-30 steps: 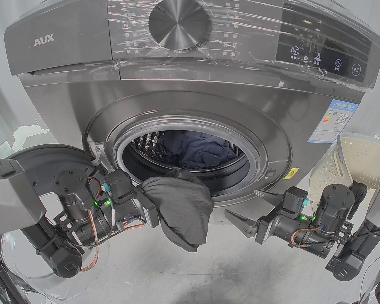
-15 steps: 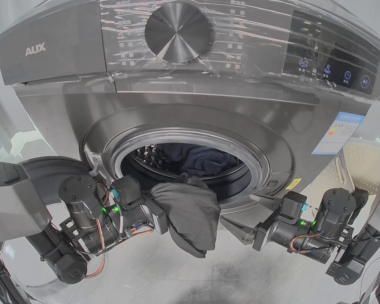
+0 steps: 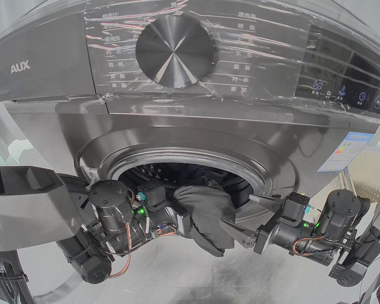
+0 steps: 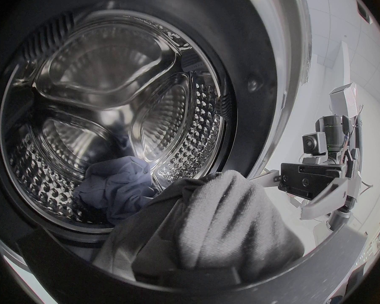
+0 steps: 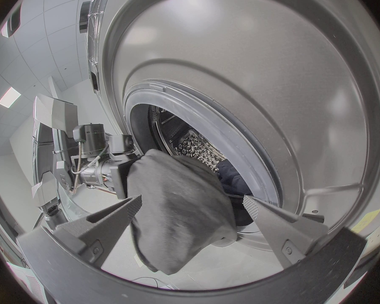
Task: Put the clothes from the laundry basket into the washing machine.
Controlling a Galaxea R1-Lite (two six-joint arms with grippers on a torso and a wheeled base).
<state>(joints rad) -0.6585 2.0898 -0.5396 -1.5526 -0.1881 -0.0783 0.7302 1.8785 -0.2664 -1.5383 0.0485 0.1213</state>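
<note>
the step in hand is to carry the grey garment point(image 3: 209, 216) through the door opening point(image 3: 245, 172) of the washing machine point(image 3: 198, 119) and to let it go inside the drum point(image 4: 114, 77). to do it well, i think the left gripper point(image 3: 183, 223) must go deeper and a little upward, so that the hanging part passes over the lower rim and does not catch there. the release should come only when most of the cloth is beyond the rim; otherwise it can slide out onto the floor. the right gripper point(image 3: 237, 211) is just beside the garment, its jaws spread wide with nothing between them. it could push a loose fold inside.

the left jaws are covered by the cloth, but the garment hangs from them in a bunch, so i judge they are clenched on it. the garment is at the mouth of the machine: its upper part reaches the opening and its lower part hangs down outside, above the floor. if it touches the rim, i cannot tell. it is dark grey, soft and rather thick, with deep folds, and it looks limp. a dark blue garment point(image 4: 114, 186) lies low inside the drum. the laundry basket point(image 3: 369, 178) stands to the right of the machine.
</note>
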